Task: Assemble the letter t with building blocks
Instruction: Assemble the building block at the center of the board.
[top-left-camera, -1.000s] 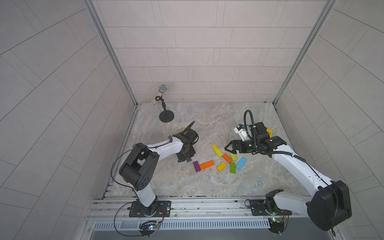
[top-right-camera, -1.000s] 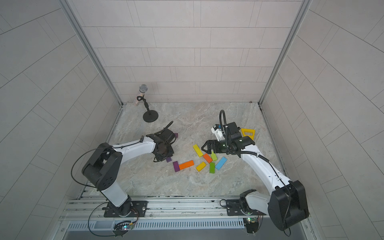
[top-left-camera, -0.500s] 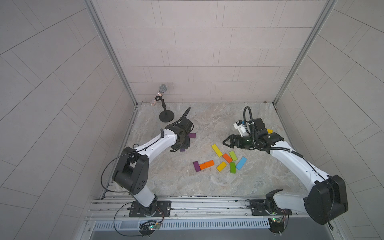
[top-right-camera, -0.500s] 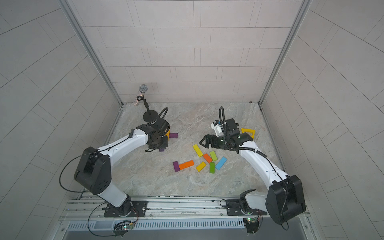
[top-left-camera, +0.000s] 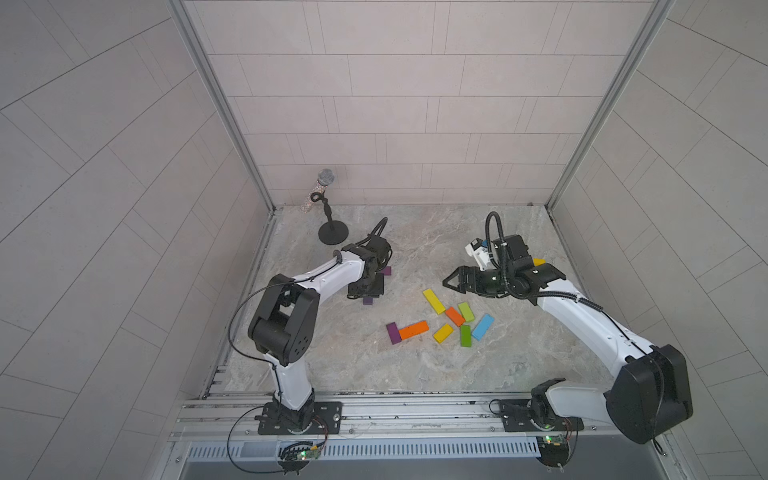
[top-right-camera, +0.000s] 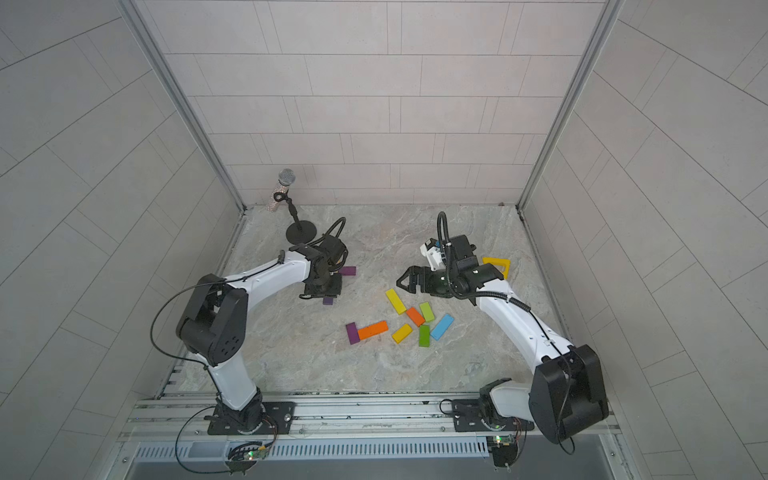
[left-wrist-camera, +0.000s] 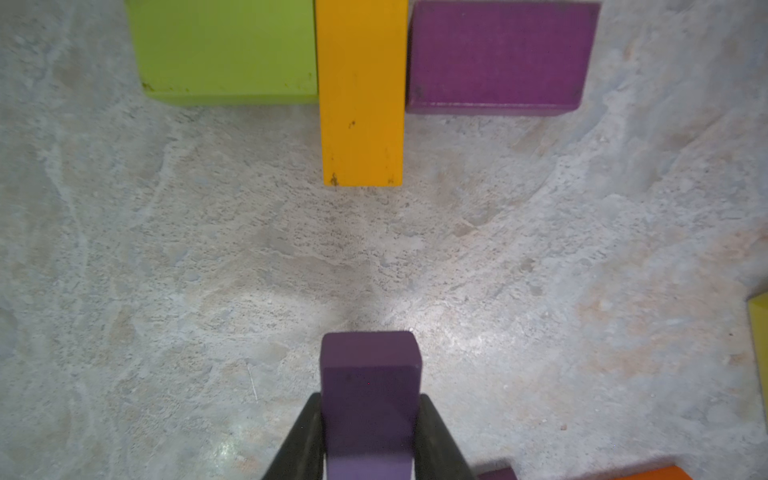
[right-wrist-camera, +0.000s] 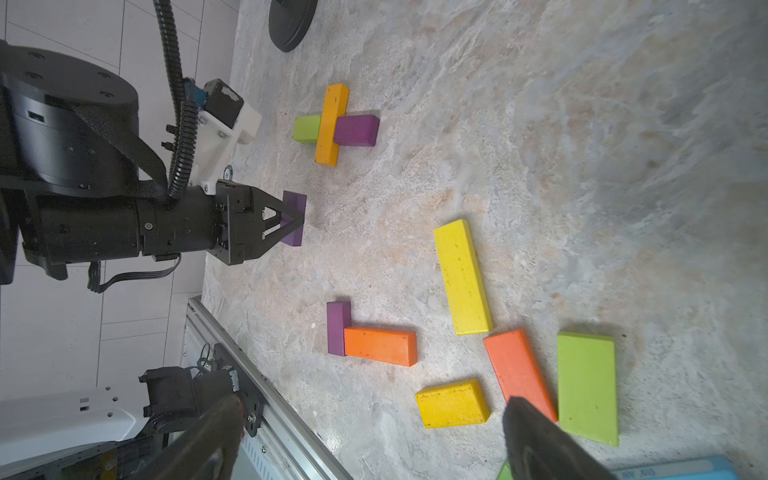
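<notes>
My left gripper is shut on a small purple block, which it holds low over the marble floor; both top views show this block too. Ahead of it, across a gap and in line with it, lies an orange-yellow block. A lime green block and a purple block flank it. My right gripper hangs open over the loose blocks: a long yellow, orange, lime, light blue, green, a small yellow, and an orange block touching a purple one.
A microphone on a round black stand stands at the back left, close behind my left wrist. A yellow triangular frame lies behind my right wrist. The metal rail runs along the front edge, and tiled walls close in three sides.
My left gripper carried the purple block from near the front cluster toward the back left, then came down a little. My right gripper drew back slightly, still open.
</notes>
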